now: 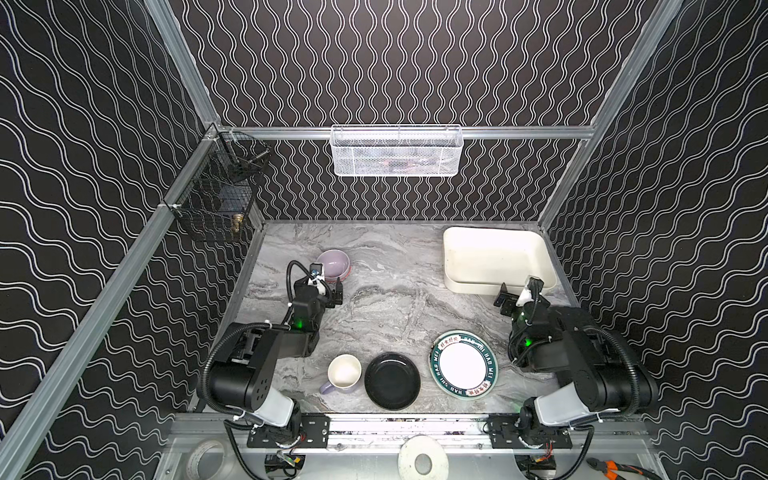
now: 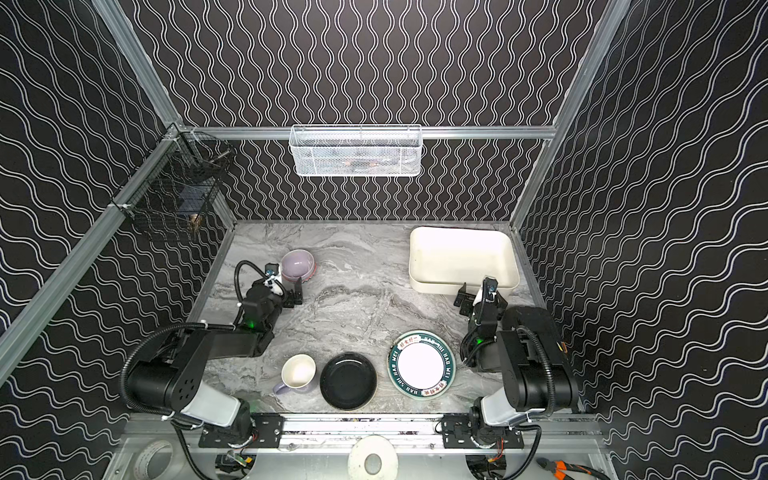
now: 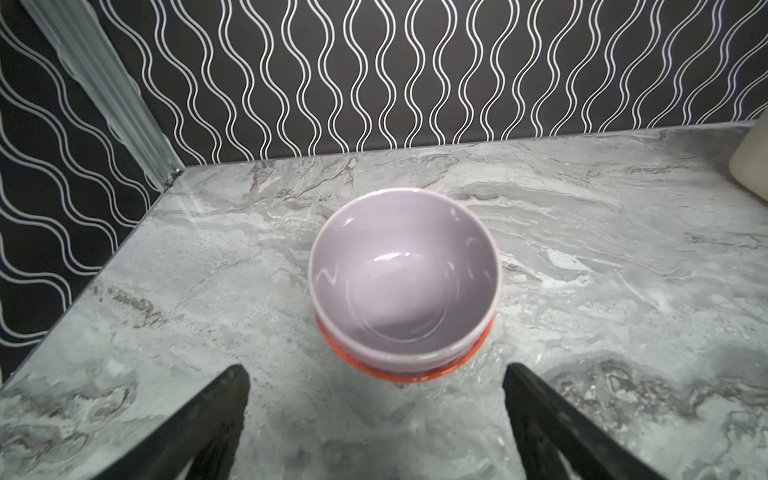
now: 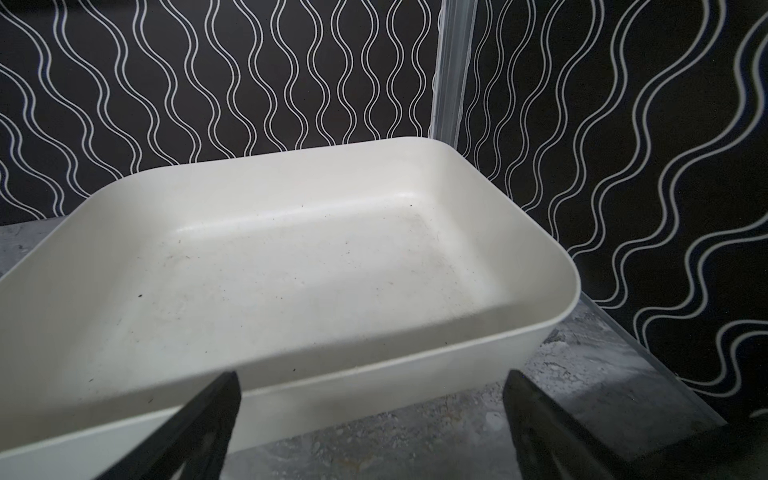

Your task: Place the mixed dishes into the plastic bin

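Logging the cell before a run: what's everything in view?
lilac bowl: 1, lilac, far left, in red bowl
red bowl: 1, red, beneath it
mug: 1, lavender, near edge
black plate: 1, black, right of mug
green-rimmed plate: 1, white, right of black plate
plastic bin: 1, cream, far right, empty
mesh basket: 1, white, back rail
wire basket: 1, black, left rail
tape rolls: 2, whitish, front ledge
pliers: 1, orange-handled, front ledge
left gripper: 1, black, open, facing bowls
right gripper: 1, black, open, facing bin
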Robot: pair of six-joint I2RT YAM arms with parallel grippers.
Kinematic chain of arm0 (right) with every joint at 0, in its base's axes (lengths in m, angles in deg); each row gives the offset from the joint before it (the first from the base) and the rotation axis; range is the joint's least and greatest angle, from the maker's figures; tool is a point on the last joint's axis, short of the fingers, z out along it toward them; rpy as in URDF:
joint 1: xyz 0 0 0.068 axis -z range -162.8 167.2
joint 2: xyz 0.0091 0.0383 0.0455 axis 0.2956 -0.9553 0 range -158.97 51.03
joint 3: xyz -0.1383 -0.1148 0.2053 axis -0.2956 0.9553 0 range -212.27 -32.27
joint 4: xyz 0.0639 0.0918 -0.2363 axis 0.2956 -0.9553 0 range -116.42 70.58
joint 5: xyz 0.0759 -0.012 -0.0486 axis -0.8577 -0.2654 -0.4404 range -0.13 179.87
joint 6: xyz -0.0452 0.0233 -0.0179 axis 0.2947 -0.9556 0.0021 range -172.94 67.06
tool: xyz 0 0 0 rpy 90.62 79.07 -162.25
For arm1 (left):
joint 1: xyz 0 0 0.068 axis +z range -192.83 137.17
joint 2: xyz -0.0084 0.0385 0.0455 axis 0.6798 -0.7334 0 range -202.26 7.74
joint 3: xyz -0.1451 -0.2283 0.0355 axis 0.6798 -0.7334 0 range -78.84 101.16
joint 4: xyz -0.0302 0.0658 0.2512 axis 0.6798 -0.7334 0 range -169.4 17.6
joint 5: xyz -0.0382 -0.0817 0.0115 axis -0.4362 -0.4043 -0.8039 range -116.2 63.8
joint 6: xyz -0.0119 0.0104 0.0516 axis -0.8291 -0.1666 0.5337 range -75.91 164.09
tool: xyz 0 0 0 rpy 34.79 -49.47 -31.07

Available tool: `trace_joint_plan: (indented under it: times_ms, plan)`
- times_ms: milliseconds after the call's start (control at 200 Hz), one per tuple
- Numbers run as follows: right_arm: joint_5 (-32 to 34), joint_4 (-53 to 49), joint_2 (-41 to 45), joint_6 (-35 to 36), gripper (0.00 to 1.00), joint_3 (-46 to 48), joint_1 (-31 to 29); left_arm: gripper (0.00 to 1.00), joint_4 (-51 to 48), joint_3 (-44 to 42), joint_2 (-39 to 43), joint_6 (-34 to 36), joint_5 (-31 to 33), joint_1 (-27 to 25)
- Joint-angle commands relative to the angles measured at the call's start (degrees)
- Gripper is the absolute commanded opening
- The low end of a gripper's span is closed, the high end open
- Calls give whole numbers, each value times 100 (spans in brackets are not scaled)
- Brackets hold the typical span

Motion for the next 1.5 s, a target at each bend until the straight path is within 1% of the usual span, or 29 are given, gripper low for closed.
trace_joint_plan:
  times_ms: [0, 50, 170, 200, 240, 275, 315, 405, 435, 460, 500, 530, 585, 651, 676, 716, 756, 796, 821, 836, 906, 936, 981, 1026, 1106, 1191, 1286, 1351, 1496]
  plan:
    - [164, 361, -2, 51, 99, -8, -25, 99, -346, 125, 386, 162, 467, -149]
    - [160, 336, -12, 36, 99, -23, -15, 99, -362, 131, 678, 168, 507, -239]
    - [127, 41, -8, -68, 99, -150, 16, 99, -723, 456, 1072, 158, 1004, -646]
    - [125, 3, 14, -82, 99, -157, 18, 99, -815, 569, 1097, 68, 1164, -754]
    - [118, 50, 5, -68, 99, -146, 19, 99, -1153, 841, 1074, -254, 1364, -835]
    - [116, 114, -10, -49, 99, -134, 25, 99, -1736, 1188, 1026, -554, 1232, -845]
    - [123, 91, -1, -57, 99, -133, 19, 99, -2139, 1524, 919, -712, 1098, -882]
    - [25, -48, 152, 82, 99, -184, 23, 99, -2483, 2015, 708, -836, 1062, -1131]
    - [390, -602, 408, 82, 99, -424, -42, 99, -2549, 2119, 687, -869, 988, -1209]
    - [528, -1675, 701, 17, 99, -792, -106, 99, -2590, 2202, 685, -918, 915, -1262]
    - [465, -3154, 1017, -176, 99, -1509, -111, 99, -2635, 2349, 655, -1019, 822, -1324]
    - [500, -3803, 1083, -282, 99, -1968, -102, 99, -2760, 2482, 621, -1127, 702, -1333]
    - [1003, -4624, 1041, -431, 99, -2821, -149, 99, -3097, 2786, 538, -1285, 396, -1330]
    - [1358, -5673, 779, -1169, 99, -3729, -159, 99, -3420, 3144, 380, -1634, 252, -1337]
    - [1190, -6277, 651, -1381, 99, -4090, -126, 99, -3485, 3234, 335, -1704, 166, -1338]
    - [538, -6999, 471, -1345, 99, -4673, -39, 99, -3473, 3272, 297, -1792, 54, -1338]
    - [298, -7148, 353, -1347, 98, -4887, -43, 99, -3462, 3238, 329, -2087, -32, -1339]
    - [-136, -7130, 212, -1296, 97, -4987, -40, 99, -3665, 3264, 415, -2366, -168, -1330]
    - [-394, -7284, 95, -1328, 97, -5130, -43, 99, -3677, 3252, 463, -2539, -179, -1328]
    - [-519, -7428, 5, -1350, 97, -5242, -40, 99, -3650, 3221, 491, -2591, -317, -1330]
    - [-1018, -8154, -447, -1452, 90, -5901, -77, 99, -3496, 3126, 521, -2559, -790, -1321]
    - [-1307, -8416, -639, -1418, 86, -6169, -128, 99, -3702, 3248, 476, -2542, -776, -1317]
    - [-1620, -8747, -933, -1331, 82, -6557, -262, 99, -4312, 3607, 311, -2524, -619, -1319]
    - [-1668, -8974, -1161, -1228, 80, -6828, -485, 99, -4930, 3988, 133, -2482, -591, -1316]
    - [-1500, -9191, -1493, -1131, 78, -7165, -895, 99, -5824, 4470, -157, -2475, -531, -1321]
    - [-1779, -9287, -1801, -1235, 74, -7410, -1125, 99, -6380, 4674, -332, -2685, -471, -1321]
    - [-1834, -9452, -2087, -1377, 71, -7646, -1305, 99, -6730, 4767, -422, -2802, -221, -1321]
    - [-1747, -9539, -2449, -1397, 69, -7774, -1415, 98, -6972, 4830, -439, -2916, 179, -1321]
    - [-2033, -9551, -2909, -1465, 62, -7926, -1549, 99, -7244, 4746, -358, -3156, 856, -1319]
